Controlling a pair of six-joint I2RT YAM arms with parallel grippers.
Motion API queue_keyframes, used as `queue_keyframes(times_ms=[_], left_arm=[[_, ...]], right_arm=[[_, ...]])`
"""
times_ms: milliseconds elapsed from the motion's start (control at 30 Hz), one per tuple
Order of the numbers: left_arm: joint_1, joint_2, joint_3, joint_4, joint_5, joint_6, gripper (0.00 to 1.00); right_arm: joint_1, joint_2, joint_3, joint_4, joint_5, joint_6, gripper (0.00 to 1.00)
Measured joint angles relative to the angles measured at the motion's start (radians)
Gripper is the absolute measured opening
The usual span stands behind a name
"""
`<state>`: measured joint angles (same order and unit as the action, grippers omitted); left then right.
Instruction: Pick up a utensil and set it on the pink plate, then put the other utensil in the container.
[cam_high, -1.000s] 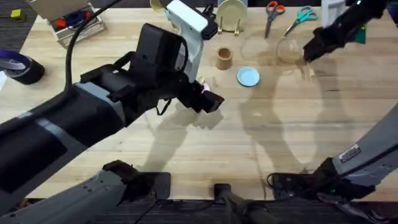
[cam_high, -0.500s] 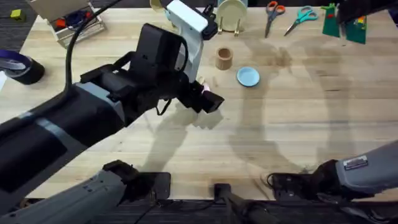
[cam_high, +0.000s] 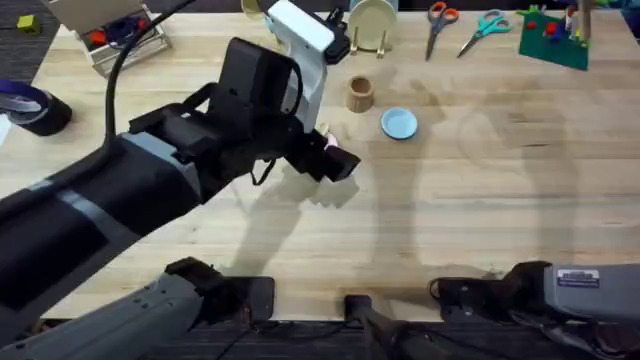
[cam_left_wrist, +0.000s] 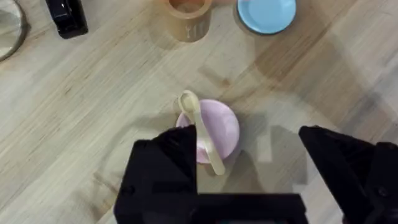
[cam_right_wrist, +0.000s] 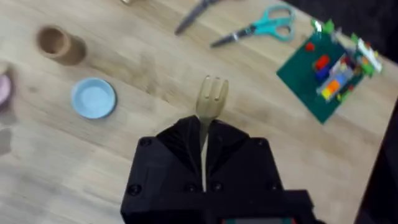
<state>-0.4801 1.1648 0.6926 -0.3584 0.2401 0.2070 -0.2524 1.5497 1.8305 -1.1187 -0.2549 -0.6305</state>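
- From the left wrist, the wooden spoon (cam_left_wrist: 200, 129) lies across the pink plate (cam_left_wrist: 219, 128), its rounded bowl end over the plate's rim on the side nearer the container (cam_left_wrist: 185, 15) and its thin handle running back toward the camera past the opposite rim.
- The left gripper (cam_left_wrist: 249, 180) hovers above the plate with its black fingers (cam_left_wrist: 165, 168) spread wide, one to each side, touching neither plate nor spoon.
- The overhead camera cannot confirm this: the left arm (cam_high: 150, 190) looms large and dark over the table's middle, covering plate and spoon alike.
- The overhead view does place the container (cam_high: 360, 94), a tan wooden cup, upright just beside the light blue plate (cam_high: 399, 123), both beyond the left arm's wrist.
- From the right wrist, the wooden fork (cam_right_wrist: 208, 118) is clamped between the closed fingers of the right gripper (cam_right_wrist: 205, 158), its handle running straight out from the jaws and its short prongs pointing away from the gripper.
- The fork hangs high over bare table, with the container (cam_right_wrist: 56, 41) and blue plate (cam_right_wrist: 93, 98) well off to one side.
- Teal scissors (cam_right_wrist: 255, 31) and a green board of toy bricks (cam_right_wrist: 333, 68) lie beyond the fork's prongs.
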Motion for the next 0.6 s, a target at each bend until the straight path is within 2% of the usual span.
queue_keyframes(times_ms=[133,400,600], left_arm=[[0.0,0.0,0.0,0.0,0.0,0.0,0.993],[0.0,0.0,0.0,0.0,0.0,0.0,0.993],[0.0,0.0,0.0,0.0,0.0,0.0,0.993]], right_arm=[[-0.052,-0.03,0.001,-0.001,-0.163,-0.061,0.028],[-0.175,-0.025,0.002,-0.015,-0.578,-0.205,0.028],[-0.195,-0.018,0.002,-0.014,-0.803,-0.305,0.028]])
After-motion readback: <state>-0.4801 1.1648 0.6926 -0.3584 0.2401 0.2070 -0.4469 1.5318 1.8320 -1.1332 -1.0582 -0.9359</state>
